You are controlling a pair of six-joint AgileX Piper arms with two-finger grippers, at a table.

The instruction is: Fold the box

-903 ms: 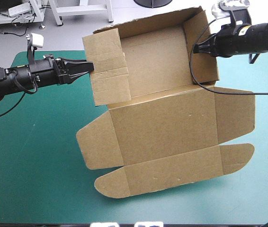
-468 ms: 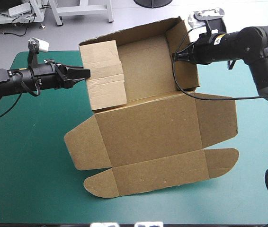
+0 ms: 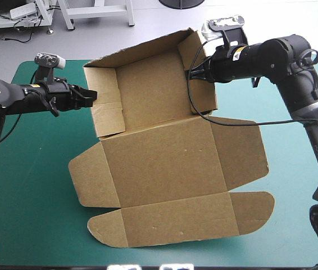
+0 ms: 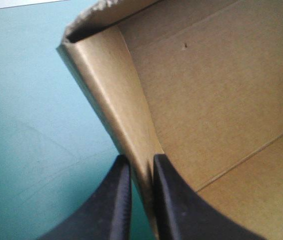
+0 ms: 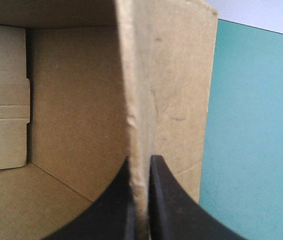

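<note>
My left pincer [image 3: 90, 97] was closing on the brown box's [image 3: 148, 90] left wall [image 4: 116, 95]; my right pincer [image 3: 195, 73] gripped its right wall [image 5: 141, 75]; the walled tray stood toward the tabletop's [image 3: 35, 185] far edge; the lid [image 3: 170, 163] lay flat, its flaps [image 3: 181, 219] unfolded, which I judged the remaining work.

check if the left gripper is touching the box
Touching. The left wrist view shows the left gripper closing on the box: its raised side wall sits between the fingers.
</note>
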